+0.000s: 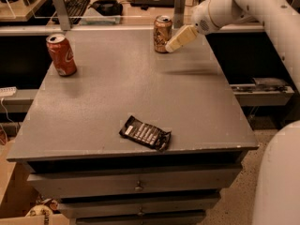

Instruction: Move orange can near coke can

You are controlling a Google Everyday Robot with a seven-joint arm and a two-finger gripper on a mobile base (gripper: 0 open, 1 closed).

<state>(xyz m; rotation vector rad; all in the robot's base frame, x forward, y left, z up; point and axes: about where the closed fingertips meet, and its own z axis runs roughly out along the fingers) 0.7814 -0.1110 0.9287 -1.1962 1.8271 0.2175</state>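
The orange can (161, 33) stands upright near the far edge of the grey table (112, 93), right of centre. It is golden-brown with a silver top. The coke can (61, 54) is bright red with white script and stands upright at the far left of the table, well apart from the orange can. My gripper (174, 43) comes in from the right on a white arm and hangs just right of the orange can, its pale fingers about level with the can's top.
A dark snack bag (145, 133) lies near the table's front edge. Behind the table runs a desk with a keyboard (75, 6) and two grey posts (179, 6). Drawers sit below the tabletop. A shelf (262, 88) juts out at the right.
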